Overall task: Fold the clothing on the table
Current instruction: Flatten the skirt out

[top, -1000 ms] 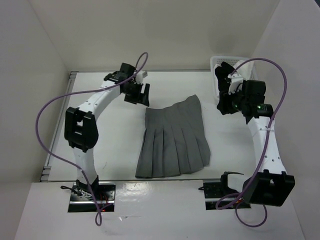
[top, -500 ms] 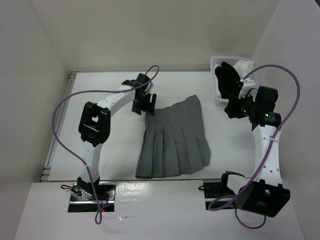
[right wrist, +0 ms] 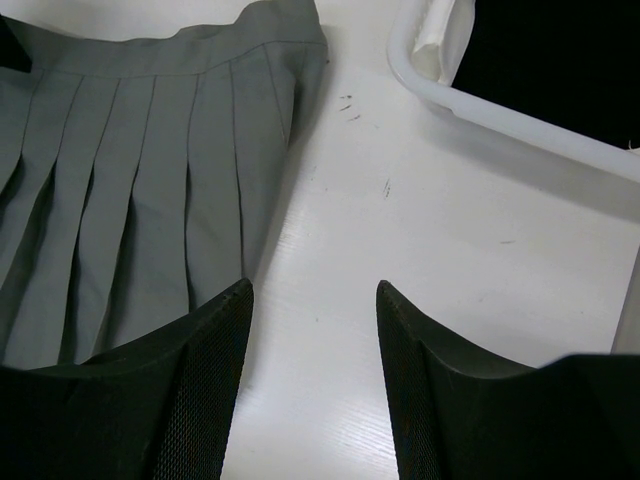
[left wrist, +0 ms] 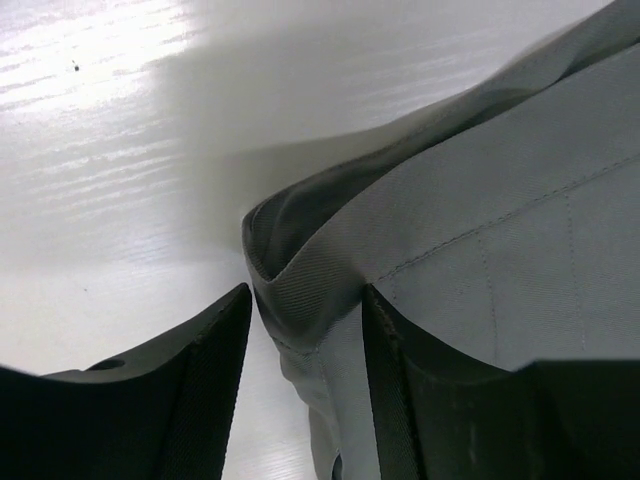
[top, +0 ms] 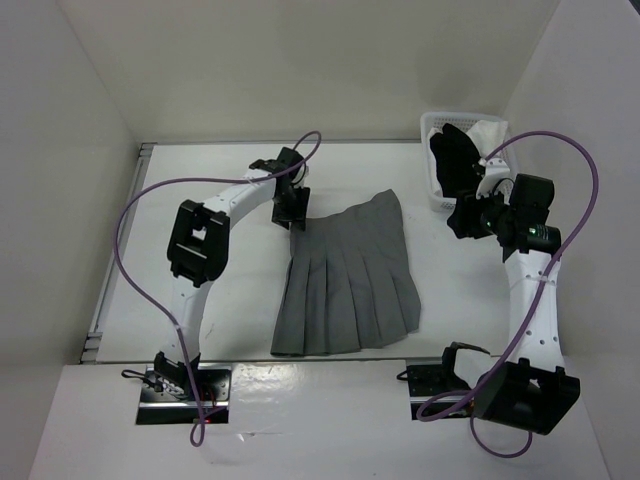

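Thin grey twill clothing [top: 350, 275], pleated and fan-shaped, lies flat mid table [top: 230, 290]. L gripper [left wrist: 305, 300] (earlier short of it, fingers wider) now is closing on its waistband corner. R gripper [right wrist: 312, 290]: fingers spread, empty, between clothing and white mesh basket [top: 432, 190].

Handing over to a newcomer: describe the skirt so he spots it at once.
Start at the white table and look at its middle. The skirt lies spread there: grey, pleated, widening from far waistband to near hem. The black garment and white cloth sit apart in the far-right basket.
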